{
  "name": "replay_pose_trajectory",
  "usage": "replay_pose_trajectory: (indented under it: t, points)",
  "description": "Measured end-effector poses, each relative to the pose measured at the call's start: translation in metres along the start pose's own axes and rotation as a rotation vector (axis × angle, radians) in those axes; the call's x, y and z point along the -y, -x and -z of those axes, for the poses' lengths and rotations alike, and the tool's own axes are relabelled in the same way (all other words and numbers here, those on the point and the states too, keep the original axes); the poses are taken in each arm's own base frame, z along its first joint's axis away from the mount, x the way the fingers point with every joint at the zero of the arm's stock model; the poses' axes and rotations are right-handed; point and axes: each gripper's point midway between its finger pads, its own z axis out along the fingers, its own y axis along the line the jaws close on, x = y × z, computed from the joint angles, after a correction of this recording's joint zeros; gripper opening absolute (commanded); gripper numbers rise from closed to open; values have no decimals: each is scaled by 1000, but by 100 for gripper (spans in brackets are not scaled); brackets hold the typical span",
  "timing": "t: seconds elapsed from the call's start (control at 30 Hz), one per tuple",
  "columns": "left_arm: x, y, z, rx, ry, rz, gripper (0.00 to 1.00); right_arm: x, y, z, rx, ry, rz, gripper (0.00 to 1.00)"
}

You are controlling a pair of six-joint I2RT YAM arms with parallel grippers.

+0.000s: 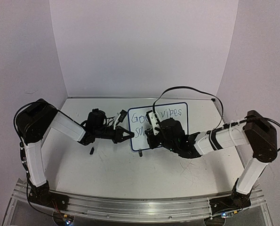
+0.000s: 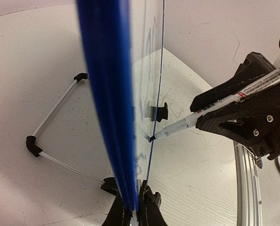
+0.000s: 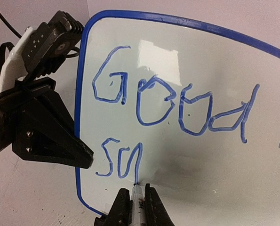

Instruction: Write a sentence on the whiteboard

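Tightly, right gripper point(image 3: 137, 197) clamps marker point(image 3: 137, 189), tip touching whiteboard point(image 3: 196, 174).

Left tool point(image 1: 129, 135) at edge of whiteboard point(image 1: 170, 107)

Your left arm point(image 1: 67, 126) and right arm point(image 1: 224, 138) wear white shells between black joints. A thin black cable point(image 1: 187, 88) loops off the right arm. Your left gripper point(image 3: 85, 157) and right gripper point(image 2: 197, 113) are angular matte black plastic, fastened with small silver screws point(image 2: 269, 118).
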Motion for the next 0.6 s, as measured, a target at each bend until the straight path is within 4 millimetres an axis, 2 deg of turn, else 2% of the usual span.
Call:
replay_pose_trajectory:
  t: [0.27, 0.47, 0.6]
  points:
    - [2, -1, -1, -3, -4, -5, 0, 2, 3, 5, -7, -3, 6, 0]
    - [3, -1, -2, -4, -5, -9, 0, 9, 34, 20, 62, -6, -11, 0]
    - [3, -1, -2, -4, -5, -8, 0, 13, 38, 20, 73, -13, -8, 0]
